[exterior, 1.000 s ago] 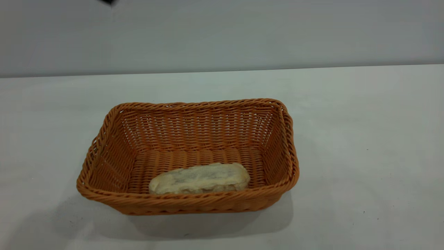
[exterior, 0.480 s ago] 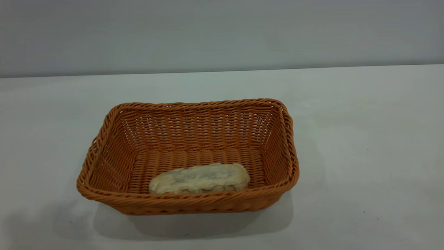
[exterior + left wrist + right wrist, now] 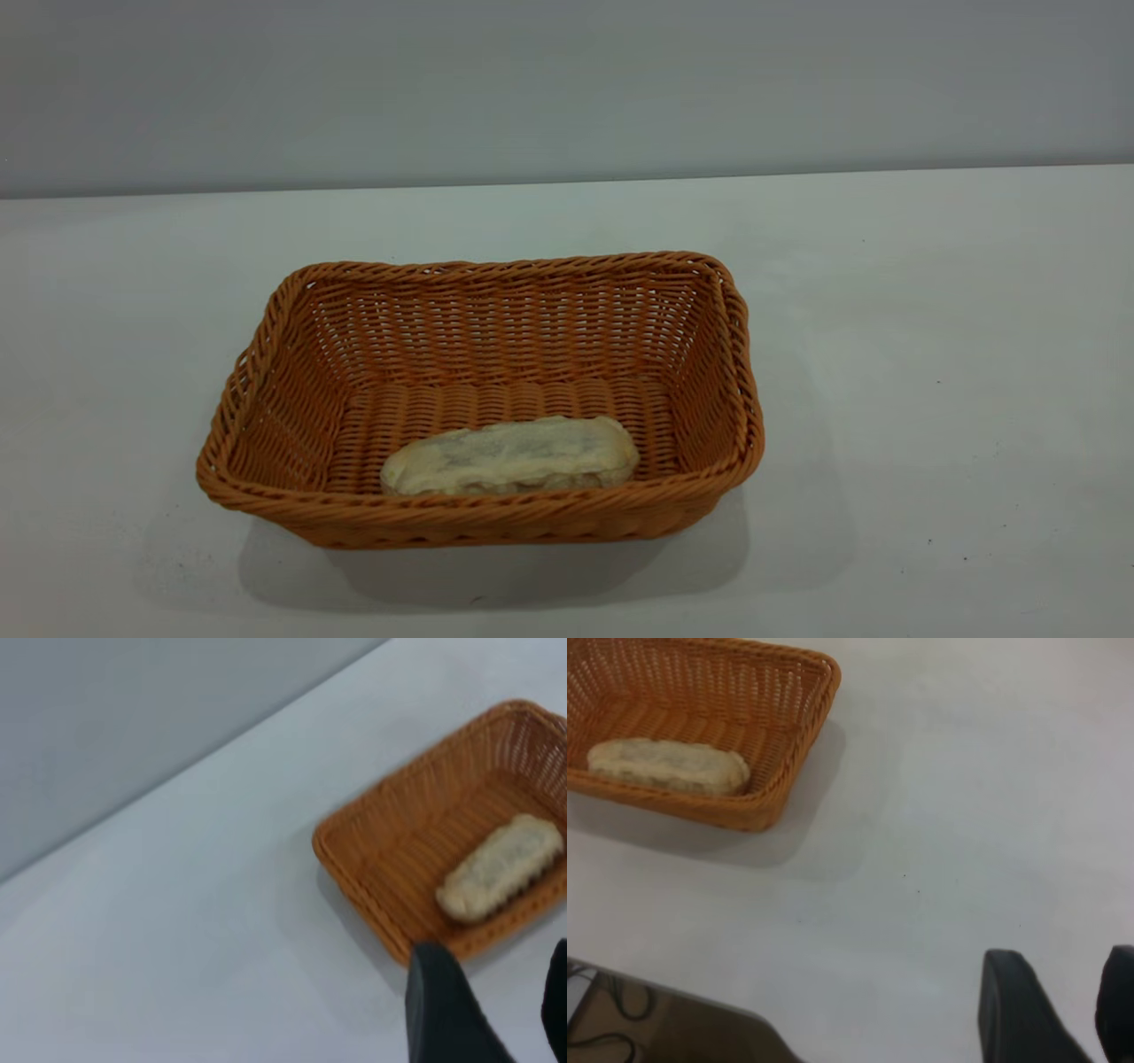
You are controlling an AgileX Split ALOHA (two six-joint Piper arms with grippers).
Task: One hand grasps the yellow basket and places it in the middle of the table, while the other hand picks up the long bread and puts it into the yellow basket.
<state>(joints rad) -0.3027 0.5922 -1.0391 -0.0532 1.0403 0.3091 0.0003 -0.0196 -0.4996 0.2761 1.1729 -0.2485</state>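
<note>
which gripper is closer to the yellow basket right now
Right. The left gripper hangs open high above the table, away from the yellow basket; the right gripper, also open, sits lower across bare table.

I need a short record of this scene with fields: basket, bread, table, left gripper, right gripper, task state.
basket: yellow basket stands upright on the table, about mid-table
bread: long bread lies inside the basket near its front wall, pale underside up
table: white table, a few dark specks
left gripper: left gripper open, empty, away from the basket
right gripper: right gripper open, empty, away from the basket
task state: bread is in the basket; looks done
</note>
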